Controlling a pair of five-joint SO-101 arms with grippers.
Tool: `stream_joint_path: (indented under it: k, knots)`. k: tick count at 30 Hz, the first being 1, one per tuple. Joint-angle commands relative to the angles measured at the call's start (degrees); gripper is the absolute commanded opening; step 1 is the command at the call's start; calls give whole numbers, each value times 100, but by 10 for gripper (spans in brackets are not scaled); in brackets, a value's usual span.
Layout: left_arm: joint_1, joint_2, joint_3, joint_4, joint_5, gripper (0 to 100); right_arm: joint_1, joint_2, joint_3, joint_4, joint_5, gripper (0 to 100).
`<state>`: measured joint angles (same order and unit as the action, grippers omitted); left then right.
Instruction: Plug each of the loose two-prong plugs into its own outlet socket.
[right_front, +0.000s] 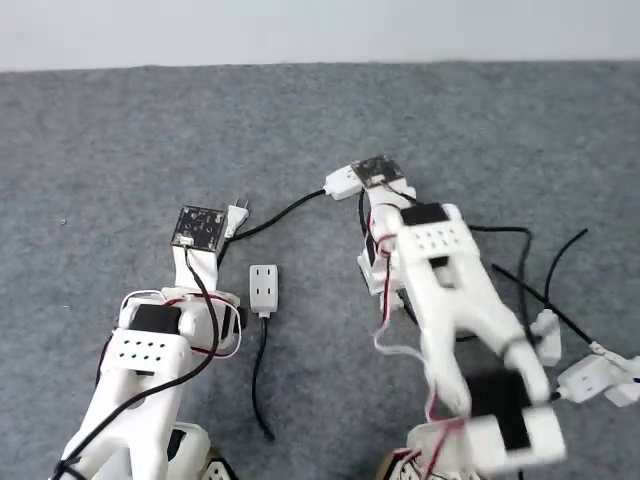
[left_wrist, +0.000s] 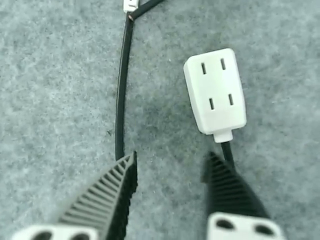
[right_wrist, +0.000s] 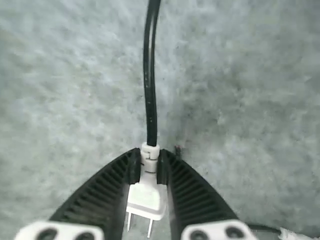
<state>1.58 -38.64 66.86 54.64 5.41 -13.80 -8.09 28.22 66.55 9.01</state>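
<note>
The right hand pinched a white two-prong plug; the left hand hung spread near the white outlet socket.

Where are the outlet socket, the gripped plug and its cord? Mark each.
outlet socket (left_wrist: 216, 85), left wrist view, white face between the slots.
plug (right_wrist: 146, 197), right wrist view, white body behind the prongs.
cord (right_wrist: 150, 75), right wrist view, black mid-stretch.
</note>
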Motion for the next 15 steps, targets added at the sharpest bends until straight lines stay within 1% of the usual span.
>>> stream_joint_path:
  k: [1, 5, 7, 11, 12, 15]
  knots:
    - [70, 18, -224, -123, -35, 13, -462, -1508, 167, 207, 35, 8]
    - [70, 35, -338, -88, -26, 12, -1086, -2580, 211, 541, 26, 8]
    - [79, 273, -462, 0, -9, 12, -1332, -2949, 211, 567, 26, 8]
    - [79, 1547, -1103, 167, -44, 11, -1657, -3319, 211, 505, 35, 8]
    - [79, 1881, -1262, 141, -114, 11, -1780, -3327, 211, 505, 53, 8]
    - [88, 2681, -1604, 105, -738, 11, -2149, -3248, 229, 505, 62, 8]
